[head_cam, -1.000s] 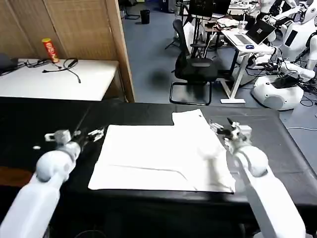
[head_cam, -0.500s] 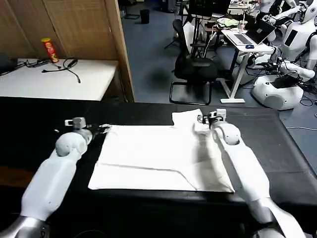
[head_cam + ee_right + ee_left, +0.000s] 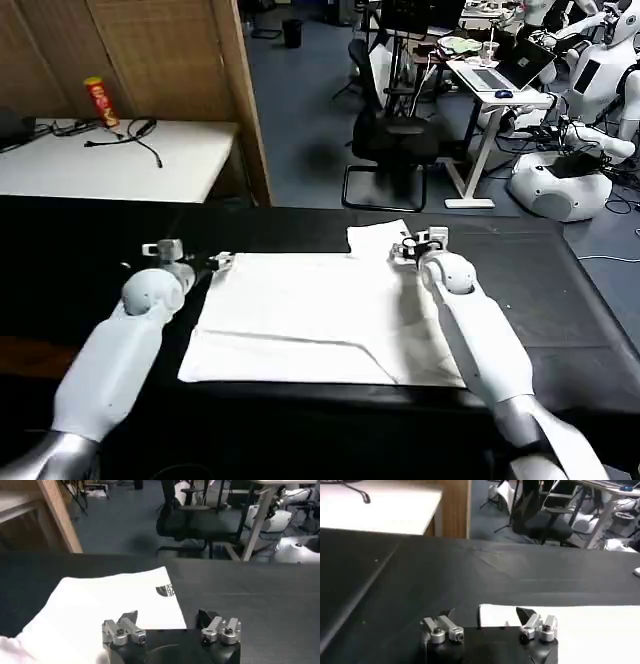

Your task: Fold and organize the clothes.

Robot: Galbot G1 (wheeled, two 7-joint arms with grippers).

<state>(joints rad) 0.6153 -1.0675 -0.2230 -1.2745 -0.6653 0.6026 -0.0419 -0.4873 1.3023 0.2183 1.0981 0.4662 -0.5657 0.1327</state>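
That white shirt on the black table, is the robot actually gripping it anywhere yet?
No. Both grippers are open: the left gripper sits at the T-shirt's far left corner, the right gripper by its far sleeve.

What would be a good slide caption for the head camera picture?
Both tools reach the far corners of the white T-shirt on the black table: left tool at one corner, right tool at the sleeve.

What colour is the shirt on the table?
White shirt, small dark print on its sleeve; clearest in the right wrist view.
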